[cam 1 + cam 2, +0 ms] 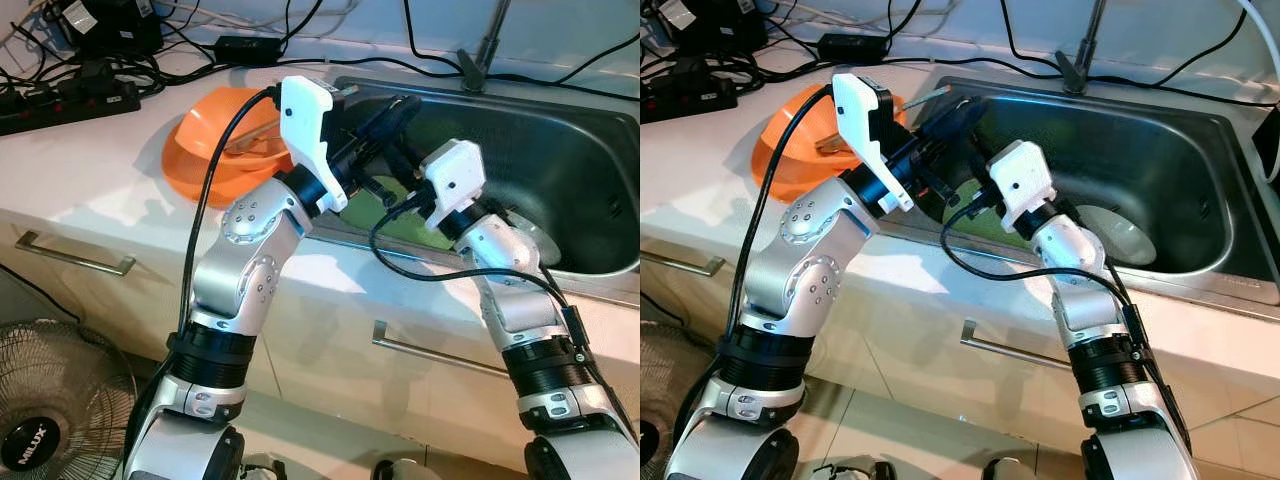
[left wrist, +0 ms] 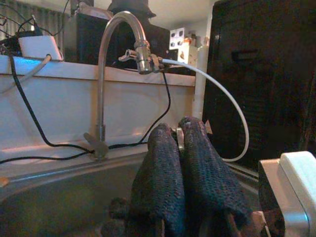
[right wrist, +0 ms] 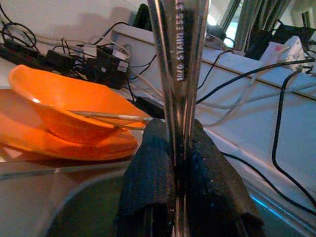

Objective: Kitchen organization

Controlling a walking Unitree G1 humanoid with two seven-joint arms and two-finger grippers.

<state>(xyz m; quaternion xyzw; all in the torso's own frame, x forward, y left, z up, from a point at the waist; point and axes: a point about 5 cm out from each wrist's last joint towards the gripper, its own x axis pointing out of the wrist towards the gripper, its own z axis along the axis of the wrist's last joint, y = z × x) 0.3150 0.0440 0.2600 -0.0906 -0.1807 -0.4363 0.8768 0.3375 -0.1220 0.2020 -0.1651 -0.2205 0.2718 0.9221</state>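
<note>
A stainless steel utensil point(image 3: 176, 59) stands up between the fingers of my right gripper point(image 3: 180, 148), which is shut on its handle. That gripper point(image 1: 398, 168) hovers over the left end of the steel sink point(image 1: 570, 150). Just above it, my left gripper point(image 1: 404, 108) is shut too, and a sliver of shiny metal point(image 2: 179, 140) shows between its fingers. An orange bowl point(image 1: 210, 135) sits on an orange plate on the counter left of the sink, with a thin wooden utensil point(image 3: 111, 116) lying in it.
A white dish point(image 1: 1122, 236) and something green point(image 1: 418, 226) lie in the sink. The faucet point(image 2: 116, 34) with a white hose rises behind it. A power strip and cables point(image 1: 70, 100) crowd the back left of the counter. A fan point(image 1: 45, 405) stands on the floor at lower left.
</note>
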